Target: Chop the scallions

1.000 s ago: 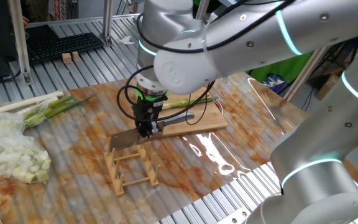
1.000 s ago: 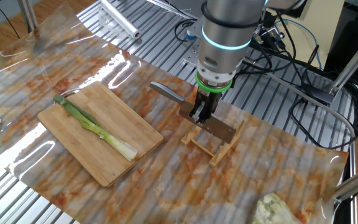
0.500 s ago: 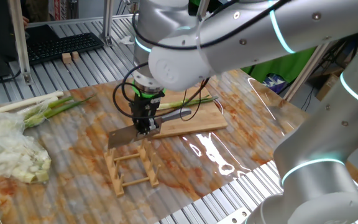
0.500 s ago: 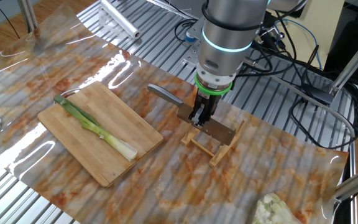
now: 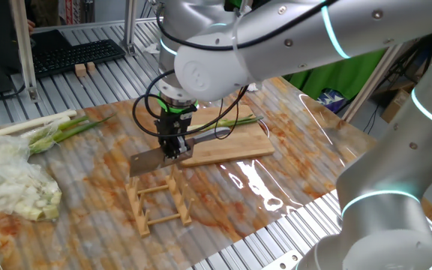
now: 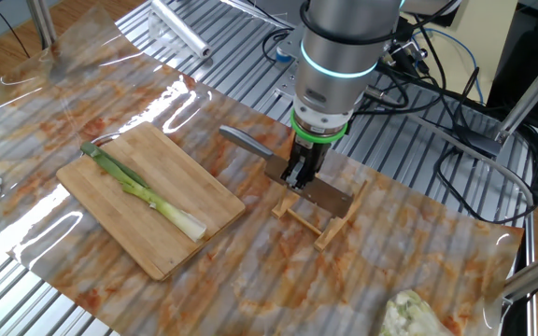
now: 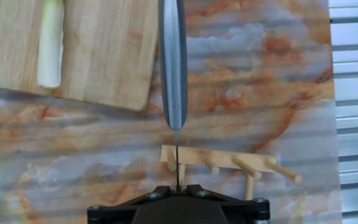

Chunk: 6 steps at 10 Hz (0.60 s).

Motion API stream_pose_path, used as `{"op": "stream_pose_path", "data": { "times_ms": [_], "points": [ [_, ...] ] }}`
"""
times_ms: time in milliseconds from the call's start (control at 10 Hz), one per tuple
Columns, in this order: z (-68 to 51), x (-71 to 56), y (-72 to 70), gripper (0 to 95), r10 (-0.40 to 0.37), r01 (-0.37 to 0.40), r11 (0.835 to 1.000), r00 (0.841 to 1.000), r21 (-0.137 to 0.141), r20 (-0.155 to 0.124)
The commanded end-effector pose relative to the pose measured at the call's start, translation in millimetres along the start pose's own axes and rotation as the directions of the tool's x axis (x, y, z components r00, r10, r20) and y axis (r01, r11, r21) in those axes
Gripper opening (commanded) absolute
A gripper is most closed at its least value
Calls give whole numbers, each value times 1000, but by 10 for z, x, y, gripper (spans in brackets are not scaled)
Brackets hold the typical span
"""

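Observation:
One scallion (image 6: 148, 193), white root end and green leaves, lies whole along a wooden cutting board (image 6: 190, 177); it shows in the first fixed view (image 5: 227, 122) and the hand view (image 7: 50, 43). My gripper (image 6: 297, 175) is shut on the blade of a cleaver-style knife (image 6: 327, 195), whose grey handle points toward the board. The knife hangs just above a small wooden rack (image 6: 320, 222), beside the board's near corner. In the hand view the knife (image 7: 173, 68) is edge-on between my gripper (image 7: 178, 186) fingers, over the rack (image 7: 229, 163).
A bundle of long whole stalks (image 5: 47, 127) and a pale heap in clear plastic (image 5: 13, 184) lie at the table's left. A plastic-wrap roll (image 6: 180, 28) lies at the far edge. A keyboard (image 5: 73, 54) sits behind.
My gripper has barely moved and still holds the knife just above the rack. The scallion and board have not moved.

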<state>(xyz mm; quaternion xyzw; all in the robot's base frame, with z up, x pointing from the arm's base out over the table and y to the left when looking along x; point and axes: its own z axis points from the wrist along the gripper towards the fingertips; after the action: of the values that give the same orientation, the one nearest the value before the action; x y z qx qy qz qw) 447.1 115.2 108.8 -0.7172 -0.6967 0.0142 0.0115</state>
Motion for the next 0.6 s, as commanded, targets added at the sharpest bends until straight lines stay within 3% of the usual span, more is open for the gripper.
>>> {"op": "stream_pose_path", "data": {
  "times_ms": [100, 600],
  "points": [
    [-15, -1, -11, 0, -6, 6, 1000, 1000, 1, -1],
    [-54, 3, 49, 0, -21, 21, 1000, 1000, 16, 1]
  ]
}}
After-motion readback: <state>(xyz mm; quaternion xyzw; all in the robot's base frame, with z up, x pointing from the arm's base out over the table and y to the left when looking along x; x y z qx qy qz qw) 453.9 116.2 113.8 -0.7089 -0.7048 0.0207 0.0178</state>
